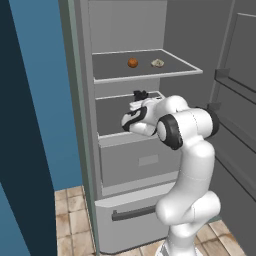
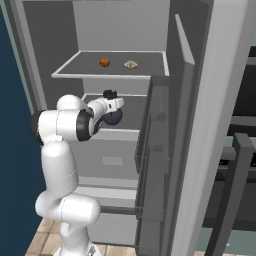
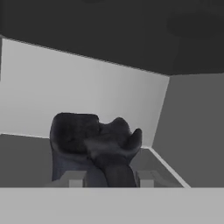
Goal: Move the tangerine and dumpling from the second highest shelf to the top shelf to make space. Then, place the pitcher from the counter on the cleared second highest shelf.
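Upper dark grey fridge shelf [image 1: 175, 65] holds your small orange tangerine [image 1: 132, 62] and cream dumpling [image 1: 157, 63]; open gripper [image 3: 108, 177] fingers surround the handle of the dark pitcher [image 3: 87, 144] on the shelf below.

A dark blue-grey glossy pitcher [image 3: 94, 146] with a curled handle was seen standing on a flat dark grey shelf [image 3: 26, 159], close before a pale grey back wall [image 3: 87, 92]. A darker grey side wall [image 3: 197, 127] was seen at the right.

Above the second highest shelf [image 1: 112, 117], the top shelf [image 1: 175, 67] looks matt dark grey with a smooth white rim. The tangerine [image 1: 132, 62] is slightly dimpled; the dumpling [image 1: 158, 63] beside it looks rough, doughy. The pitcher [image 3: 94, 146] appears dark and glossy.
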{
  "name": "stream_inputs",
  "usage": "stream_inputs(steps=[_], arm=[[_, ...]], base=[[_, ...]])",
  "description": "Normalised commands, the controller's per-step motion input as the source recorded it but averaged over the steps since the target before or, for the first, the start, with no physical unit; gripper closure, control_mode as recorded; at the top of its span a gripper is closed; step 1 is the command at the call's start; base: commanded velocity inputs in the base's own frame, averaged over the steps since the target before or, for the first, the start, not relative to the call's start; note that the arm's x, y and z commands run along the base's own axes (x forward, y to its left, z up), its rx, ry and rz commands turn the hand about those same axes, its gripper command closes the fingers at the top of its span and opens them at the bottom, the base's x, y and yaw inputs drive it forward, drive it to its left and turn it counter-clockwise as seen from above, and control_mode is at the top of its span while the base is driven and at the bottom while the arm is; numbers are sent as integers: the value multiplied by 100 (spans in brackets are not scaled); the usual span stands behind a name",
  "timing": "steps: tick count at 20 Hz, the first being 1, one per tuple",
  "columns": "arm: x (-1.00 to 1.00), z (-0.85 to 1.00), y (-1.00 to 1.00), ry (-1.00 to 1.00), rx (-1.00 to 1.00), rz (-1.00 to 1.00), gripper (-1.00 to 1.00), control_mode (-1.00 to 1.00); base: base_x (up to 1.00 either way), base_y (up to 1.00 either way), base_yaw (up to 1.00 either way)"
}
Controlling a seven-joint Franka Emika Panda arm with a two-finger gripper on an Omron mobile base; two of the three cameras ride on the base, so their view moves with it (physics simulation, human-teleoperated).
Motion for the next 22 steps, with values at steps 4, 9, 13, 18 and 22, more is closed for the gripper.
stream_inputs(steps=[4, 9, 13, 18, 22], arm=[[0, -6, 0, -7, -6, 0, -100, -100], [0, 0, 0, -5, -4, 0, -100, -100], [-16, 2, 2, -1, -5, 0, -100, -100], [-37, 16, 18, 1, -6, 0, -100, -100], [-21, 45, 19, 0, -5, 0, -100, -100]], base=[[0, 0, 0], [0, 0, 0], [0, 0, 0], [0, 0, 0], [0, 0, 0]])
